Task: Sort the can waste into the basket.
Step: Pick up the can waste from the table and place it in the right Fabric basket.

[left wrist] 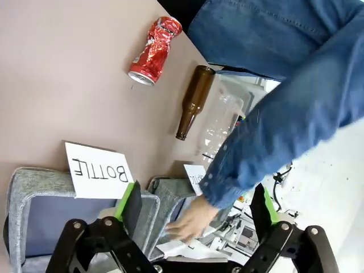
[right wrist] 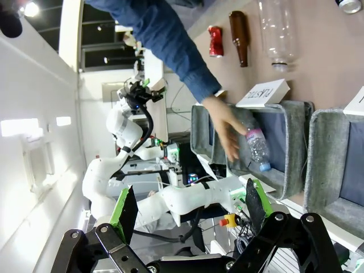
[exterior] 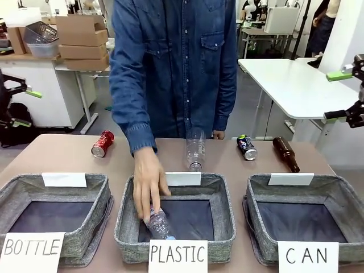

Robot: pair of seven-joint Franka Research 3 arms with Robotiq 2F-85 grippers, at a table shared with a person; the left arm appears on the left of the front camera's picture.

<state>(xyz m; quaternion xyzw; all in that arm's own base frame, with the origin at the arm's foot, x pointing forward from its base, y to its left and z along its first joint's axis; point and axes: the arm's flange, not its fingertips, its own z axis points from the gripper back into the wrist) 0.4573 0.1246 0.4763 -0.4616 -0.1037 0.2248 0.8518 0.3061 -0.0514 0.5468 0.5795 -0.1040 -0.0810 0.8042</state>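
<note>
Both cans lie on the pinkish-brown desk [exterior: 57, 156], along its far edge and outside the baskets. The shiny red dented metal can [exterior: 102, 144] lies on its side toward the far-left corner. The dark blue metal can [exterior: 247, 147] w/ green and red marks lies right of the middle of the far edge, just beside a brown glass bottle [exterior: 285, 153] that points toward the near edge. Btw the two cans a clear plastic bottle [exterior: 195, 149] lies w/ its neck toward the near edge.

Three like baskets stand in a row along the near edge. The grey fabric rectangular basket signed "CAN" [exterior: 341, 190] sits at the near-right corner, well apart from both cans. The basket signed "PLASTIC" [exterior: 224, 199] is in the middle and the basket signed "BOTTLE" [exterior: 102, 193] is at the near-left corner.

The person's hand [exterior: 149, 185] (blue denim sleeve) reaches into the middle basket and rests on a second clear plastic bottle [exterior: 159, 223], which lies tilted inside.

The left gripper [left wrist: 196, 199] has its jaws wide apart w/ nothing btw the green pads. The right gripper [right wrist: 190, 199] is likewise spread and holds nothing. In the front view both hang above desk level, beyond its left and right ends.
</note>
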